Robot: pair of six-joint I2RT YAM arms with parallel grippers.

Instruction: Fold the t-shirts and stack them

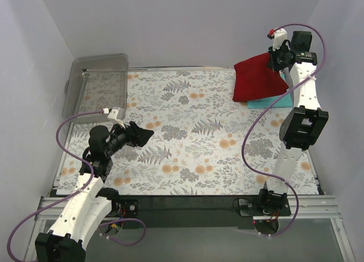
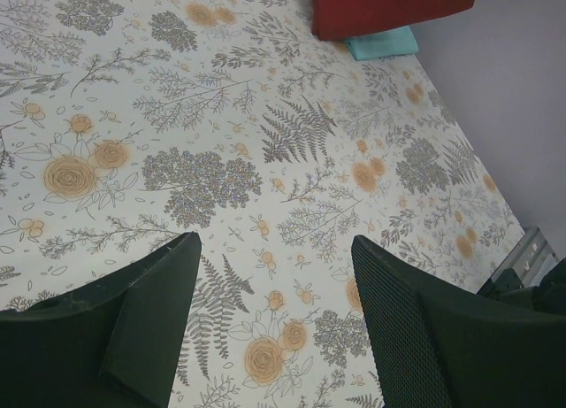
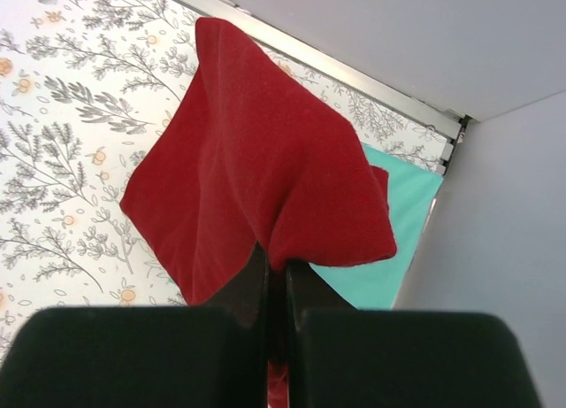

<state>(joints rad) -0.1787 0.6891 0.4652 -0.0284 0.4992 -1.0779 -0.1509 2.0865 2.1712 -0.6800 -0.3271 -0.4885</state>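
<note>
Your right arm stands tall along the right side of the table (image 1: 187, 131). Its lower link rises from the base to a high elbow, and the upper link reaches on to the far right corner, with the wrist turned inward. There your right gripper (image 3: 276, 271) has its jaws pressed together on a pinch of the red t-shirt (image 1: 256, 77), pulling the cloth up into a peak. The shirt hangs from that pinch like a tent. Its lower edges spread onto the floral surface and over the teal t-shirt (image 1: 270, 102), which lies flat in the corner, partly covered by the red one.

Your left arm crouches low over the near left part of the table, elbow folded and forearm angled toward the middle. Your left gripper (image 2: 274, 249) hovers above the bare pattern with its jaws apart and nothing between them. A clear plastic bin (image 1: 96, 86) sits at the far left corner, well apart from both shirts.
</note>
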